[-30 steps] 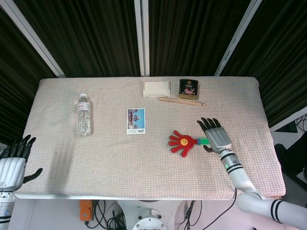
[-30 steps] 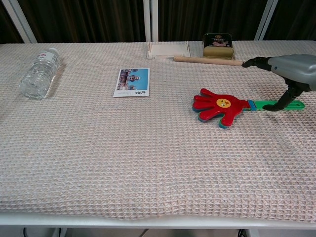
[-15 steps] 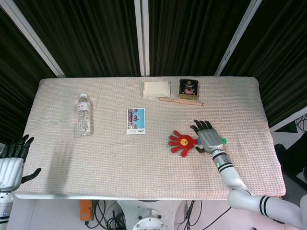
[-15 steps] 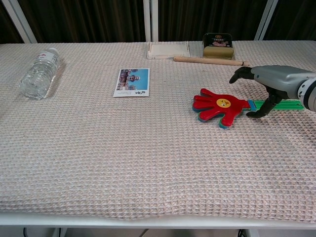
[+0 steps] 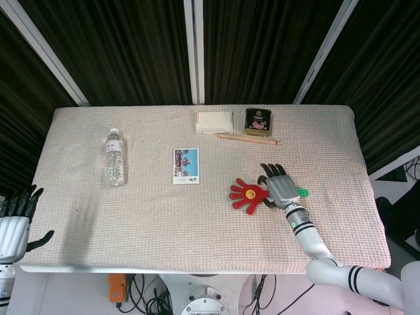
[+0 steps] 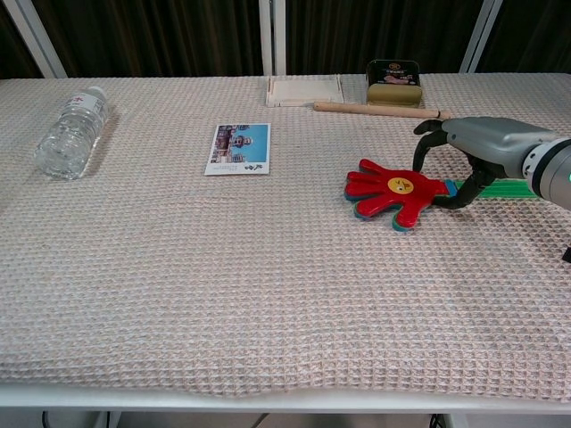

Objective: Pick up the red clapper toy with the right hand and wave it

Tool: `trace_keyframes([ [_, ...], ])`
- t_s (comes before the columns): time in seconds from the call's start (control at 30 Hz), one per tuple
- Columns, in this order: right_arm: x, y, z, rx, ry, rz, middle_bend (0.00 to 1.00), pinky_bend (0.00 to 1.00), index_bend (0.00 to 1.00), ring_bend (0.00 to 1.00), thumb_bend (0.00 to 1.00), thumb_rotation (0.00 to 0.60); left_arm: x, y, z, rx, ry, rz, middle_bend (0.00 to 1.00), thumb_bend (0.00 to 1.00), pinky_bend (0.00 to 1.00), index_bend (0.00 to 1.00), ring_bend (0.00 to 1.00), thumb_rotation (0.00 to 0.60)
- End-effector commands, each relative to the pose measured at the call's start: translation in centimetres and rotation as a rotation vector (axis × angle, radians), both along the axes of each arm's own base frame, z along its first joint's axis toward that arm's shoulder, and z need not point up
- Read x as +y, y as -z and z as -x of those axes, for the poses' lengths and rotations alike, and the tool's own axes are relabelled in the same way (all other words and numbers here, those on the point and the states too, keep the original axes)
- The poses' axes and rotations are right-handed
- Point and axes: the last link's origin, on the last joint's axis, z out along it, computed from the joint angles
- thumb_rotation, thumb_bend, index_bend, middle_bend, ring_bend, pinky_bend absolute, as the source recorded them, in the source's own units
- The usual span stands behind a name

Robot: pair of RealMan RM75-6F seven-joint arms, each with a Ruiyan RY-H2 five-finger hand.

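Observation:
The red clapper toy, shaped like a hand, lies flat on the cloth right of centre, and its green handle points right. My right hand arches over the handle just behind the red palm. Its fingers curl down on the far side and its thumb reaches down on the near side. The toy still rests on the table and I see no firm grip. My left hand hangs off the table's near left corner with its fingers spread and nothing in it.
A water bottle lies at the left and a photo card sits near the middle. At the back are a white box, a dark tin and a wooden stick. The table carries a woven cloth.
My right hand slid left along the green handle to the red palm and curled its fingers down around it. The toy shifted slightly left. The left hand barely moved.

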Motion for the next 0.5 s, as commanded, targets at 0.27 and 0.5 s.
trace_keyframes([
  [0.27, 0.12, 0.08, 0.23, 0.001, 0.004, 0.008, 0.08, 0.0, 0.5, 0.0, 0.22, 0.6, -0.01, 0.12, -0.04, 0.0, 0.0, 0.006, 0.0, 0.16, 0.0, 0.04, 0.0, 0.6],
  [0.5, 0.18, -0.17, 0.28, -0.023, -0.001, 0.043, 0.13, 0.0, 0.6, 0.0, 0.24, 0.6, 0.05, 0.21, -0.09, 0.001, 0.0, 0.01, 0.0, 0.16, 0.0, 0.04, 0.0, 0.6],
])
